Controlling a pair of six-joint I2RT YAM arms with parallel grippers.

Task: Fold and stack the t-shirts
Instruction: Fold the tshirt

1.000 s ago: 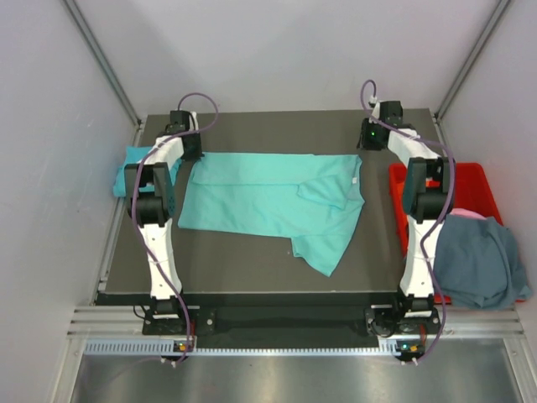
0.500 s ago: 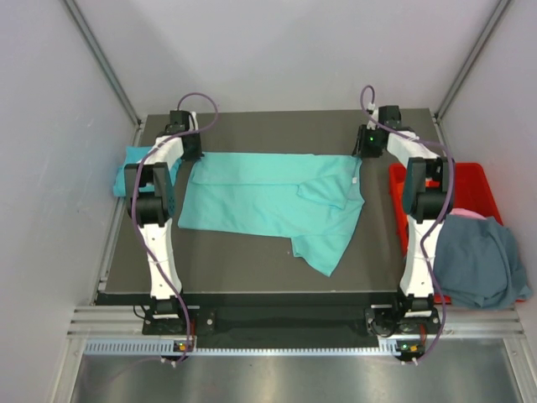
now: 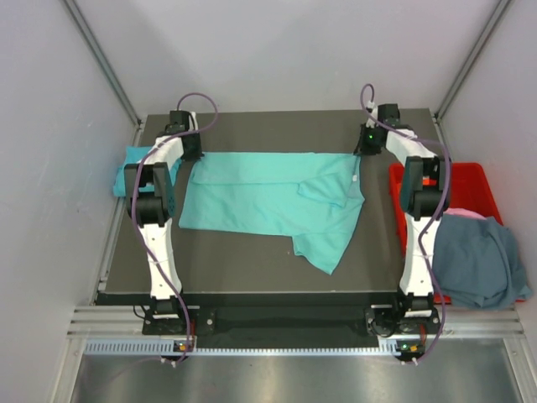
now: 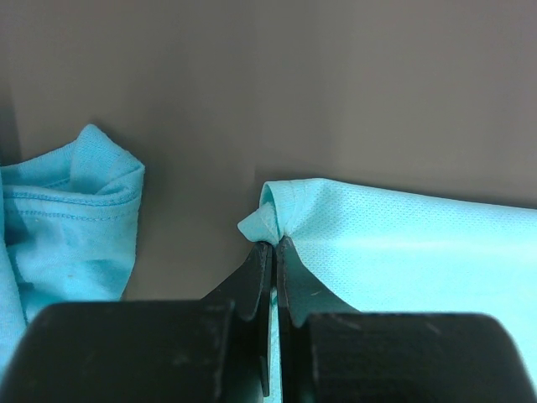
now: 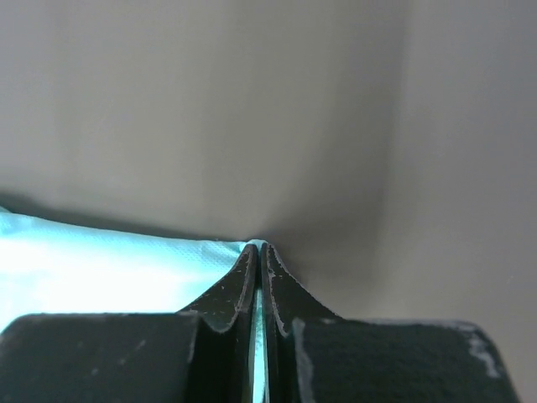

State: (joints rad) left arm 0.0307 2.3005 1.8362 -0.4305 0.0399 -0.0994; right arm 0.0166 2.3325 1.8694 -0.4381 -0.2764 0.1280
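The mint-teal t-shirt (image 3: 268,197) lies spread across the dark table. My left gripper (image 3: 191,153) is shut on its far left corner, which shows pinched between the jaws in the left wrist view (image 4: 273,220). My right gripper (image 3: 362,149) is shut on its far right corner, with the cloth edge between the jaws in the right wrist view (image 5: 257,246). The brighter cyan-blue t-shirt (image 3: 134,168) lies bunched at the table's left edge and also shows in the left wrist view (image 4: 67,218). The slate grey-blue t-shirt (image 3: 474,260) drapes over the crate at the right.
A red plastic crate (image 3: 470,185) stands beside the table's right edge under the grey-blue shirt. White walls and metal frame posts (image 3: 101,59) close in the back and sides. The table's front edge (image 3: 252,295) lies near the arm bases.
My right gripper has moved slightly left and down onto the shirt's far right corner. The shirt's top edge now looks pulled straighter. The left arm has not moved.
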